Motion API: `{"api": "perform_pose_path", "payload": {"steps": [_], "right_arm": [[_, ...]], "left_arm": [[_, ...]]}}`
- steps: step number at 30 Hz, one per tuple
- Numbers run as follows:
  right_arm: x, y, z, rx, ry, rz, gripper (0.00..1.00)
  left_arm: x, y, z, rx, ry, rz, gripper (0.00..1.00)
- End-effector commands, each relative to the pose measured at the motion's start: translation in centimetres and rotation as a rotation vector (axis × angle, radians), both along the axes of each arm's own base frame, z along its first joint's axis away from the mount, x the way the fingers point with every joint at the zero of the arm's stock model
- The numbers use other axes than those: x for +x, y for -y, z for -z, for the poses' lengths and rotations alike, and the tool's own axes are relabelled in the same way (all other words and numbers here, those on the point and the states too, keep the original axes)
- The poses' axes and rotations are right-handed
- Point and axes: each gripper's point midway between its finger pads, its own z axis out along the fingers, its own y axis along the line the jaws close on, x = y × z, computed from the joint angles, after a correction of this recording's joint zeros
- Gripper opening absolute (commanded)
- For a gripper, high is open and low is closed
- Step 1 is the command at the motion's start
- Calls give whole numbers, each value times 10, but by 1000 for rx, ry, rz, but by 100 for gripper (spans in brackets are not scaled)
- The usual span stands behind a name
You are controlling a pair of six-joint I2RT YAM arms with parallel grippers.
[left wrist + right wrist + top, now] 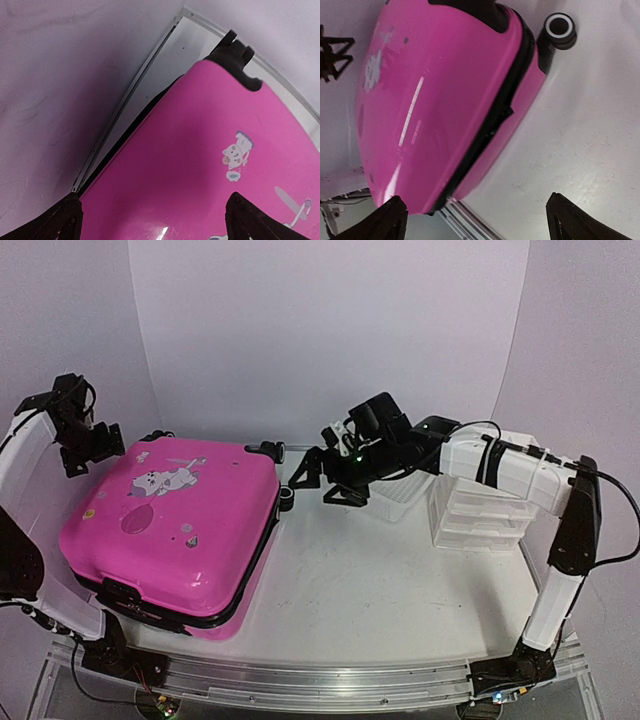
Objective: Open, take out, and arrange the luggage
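From above, the luggage (170,525) lies flat and looks shut on the table's (400,610) left half, its long axis running from 1 o'clock at the wheels to 7 o'clock. The left gripper (92,452) hangs spread at its far-left corner. The right gripper (325,480), also spread, has the shell at 8 o'clock, a wheel (287,498) just beside it. I judge the two about equally near. The mesh basket (400,498) and drawer organizer (475,515) sit at 3 o'clock; I cannot tell their contents. In the left wrist view, wide fingers (55,222) frame the pink lid (200,150), empty. In the right wrist view, wide fingers (580,220) hold nothing, and the zipper seam (490,125) runs from 1 to 7 o'clock.
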Motion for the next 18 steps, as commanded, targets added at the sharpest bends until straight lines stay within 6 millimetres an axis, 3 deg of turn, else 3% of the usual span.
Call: {"api": "perform_pose_path", "payload": {"steps": [1,6,11,14,18], "right_arm": [[2,-58,-52,336,-52,2,98],[-2,-98,-34,374,-107,-4,98],[3,-117,1,325,-138,47,98],[10,-120,21,296,-155,90,98],[20,-117,42,254,-154,137,94]], "left_arm": [[-7,0,20,-6,-42,-13,99],[-17,-7,46,31,-113,-33,99],[-31,-4,78,-6,-176,-68,99],[-38,13,95,-94,-203,-23,98],[-47,43,101,-229,-175,55,97]]}}
